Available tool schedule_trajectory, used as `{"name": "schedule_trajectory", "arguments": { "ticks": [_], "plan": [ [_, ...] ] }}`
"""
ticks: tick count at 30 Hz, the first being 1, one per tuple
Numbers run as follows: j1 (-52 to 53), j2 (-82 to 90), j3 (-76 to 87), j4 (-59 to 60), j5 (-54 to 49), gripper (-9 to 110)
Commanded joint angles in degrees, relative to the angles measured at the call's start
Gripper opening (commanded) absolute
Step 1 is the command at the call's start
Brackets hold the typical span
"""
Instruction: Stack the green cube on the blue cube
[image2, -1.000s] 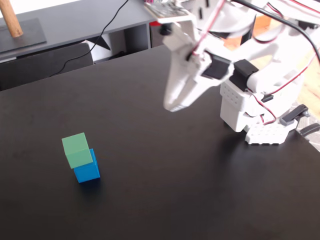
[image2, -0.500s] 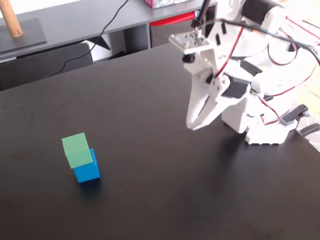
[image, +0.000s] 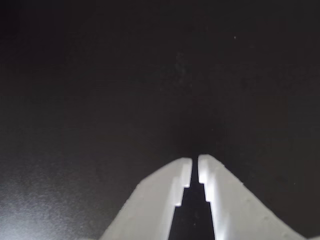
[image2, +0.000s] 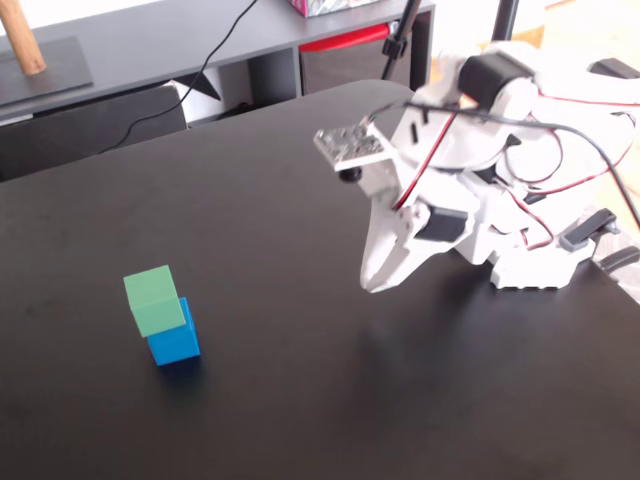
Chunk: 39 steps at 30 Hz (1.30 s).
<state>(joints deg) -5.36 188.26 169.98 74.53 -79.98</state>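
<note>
Fixed view: the green cube (image2: 155, 300) sits on top of the blue cube (image2: 174, 343), on the black desk (image2: 300, 400), left and near. The green one is offset toward the left and far side, overhanging the blue; part of the blue top shows at its right edge. Both look upright, faces roughly parallel. A small dark shadow lies on the desk just below the blue cube.

The white arm (image2: 480, 130) is folded on the right side of the desk, well apart from the cubes. Red, white and black wires loop over its joints. The claw (image2: 375, 285) points down toward the desk, its tip low and close to the surface; whether it touches I cannot tell. It holds nothing.

Wrist view: the claw (image: 195, 167) enters from the bottom edge, two white fingers (image: 150, 205) converging to their tips with only a thin dark slit between them. Closed or very nearly so, empty. Beyond the tips, only the dark desk (image: 100, 75) with a faint sheen at lower left. Neither cube shows here.

Far background in the fixed view: a grey shelf (image2: 150, 40) with a black cable trailing down.
</note>
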Motion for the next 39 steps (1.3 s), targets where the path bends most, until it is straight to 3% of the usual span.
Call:
{"name": "schedule_trajectory", "arguments": {
  "ticks": [1,6,13,19,39],
  "plan": [
    [1.2,0.2,3.0,-4.2,-0.7,0],
    [3.1,0.2,8.8,-6.3,-5.9,0],
    [3.3,0.2,8.8,2.3,-9.1,0],
    [3.6,0.2,8.8,4.6,-0.8,0],
    [3.6,0.2,8.8,4.6,-0.6,0]
  ]
}}
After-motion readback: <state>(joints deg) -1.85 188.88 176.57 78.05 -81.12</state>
